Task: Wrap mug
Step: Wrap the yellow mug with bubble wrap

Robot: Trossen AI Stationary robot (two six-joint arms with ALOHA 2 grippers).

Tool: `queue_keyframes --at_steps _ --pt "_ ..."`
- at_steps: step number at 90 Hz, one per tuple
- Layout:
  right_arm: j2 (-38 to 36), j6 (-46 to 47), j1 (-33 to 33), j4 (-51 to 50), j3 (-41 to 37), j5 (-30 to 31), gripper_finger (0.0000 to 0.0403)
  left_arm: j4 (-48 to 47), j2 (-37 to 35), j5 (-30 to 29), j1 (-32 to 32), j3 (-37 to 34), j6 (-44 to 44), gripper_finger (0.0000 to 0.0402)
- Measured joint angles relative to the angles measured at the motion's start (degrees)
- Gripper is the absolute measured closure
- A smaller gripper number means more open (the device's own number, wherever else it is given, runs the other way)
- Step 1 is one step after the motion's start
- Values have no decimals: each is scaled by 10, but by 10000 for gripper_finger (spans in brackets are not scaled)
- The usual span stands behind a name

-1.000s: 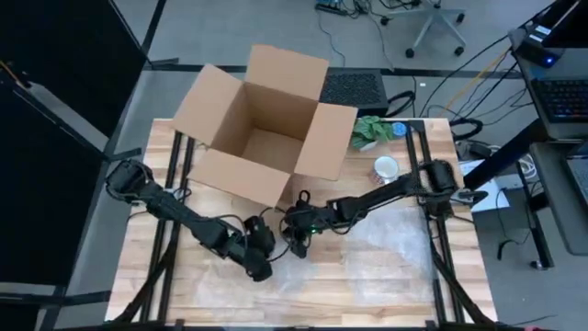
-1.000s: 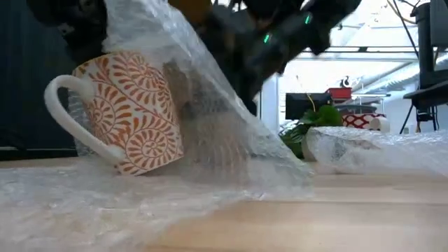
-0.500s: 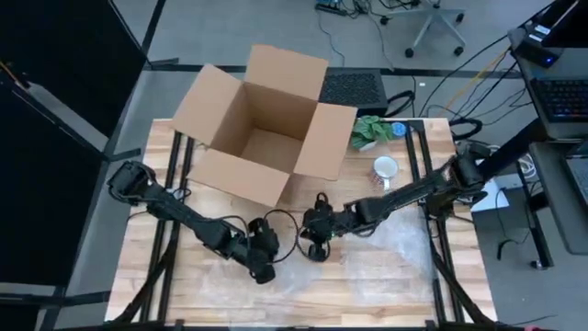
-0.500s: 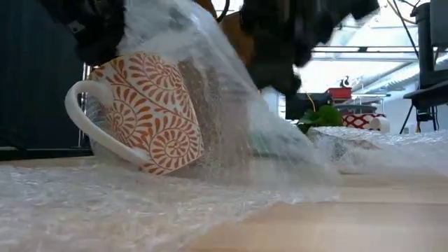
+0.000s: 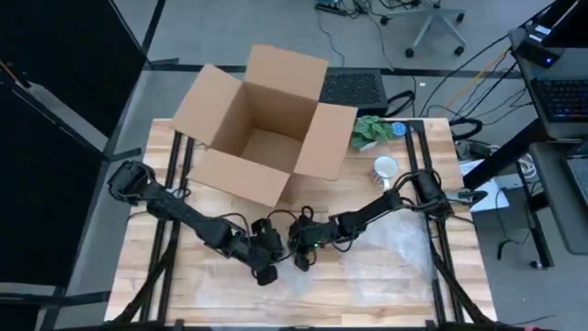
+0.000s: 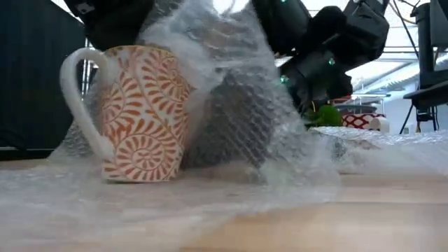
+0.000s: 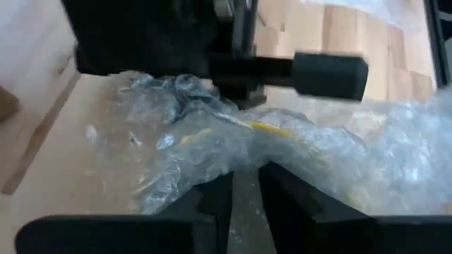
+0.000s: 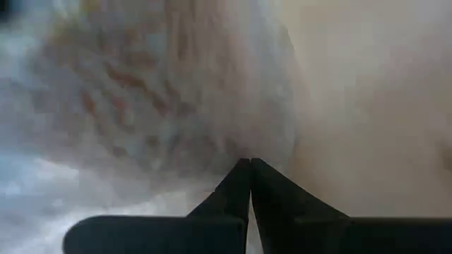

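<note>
Both claws, the left gripper (image 5: 267,268) and right gripper (image 5: 300,258), pinch bubble wrap (image 6: 238,105) draped over the upright mug (image 6: 136,112) at the table's six o'clock, so folding it across the bare handle side likely comes next.

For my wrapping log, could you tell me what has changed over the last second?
The mug, tilted a second ago, now stands upright on the bubble wrap, which drapes more fully over its side. The right gripper shifted slightly but stayed beside the left gripper. The cardboard box and the second mug stayed put.

2 mugs (image 5: 386,169), 1 box (image 5: 262,124)
</note>
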Motion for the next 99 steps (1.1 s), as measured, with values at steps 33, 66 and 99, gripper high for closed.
queue_keyframes --at_steps 33,66,99 --pt "-204 -29 26 -253 0 52 403 1 9 5 -10 1 3 338" --pt "-168 -56 116 -84 4 151 403 13 16 6 -10 1 27 338" --pt "-81 -136 80 -138 109 110 403 11 16 4 -9 0 30 338"
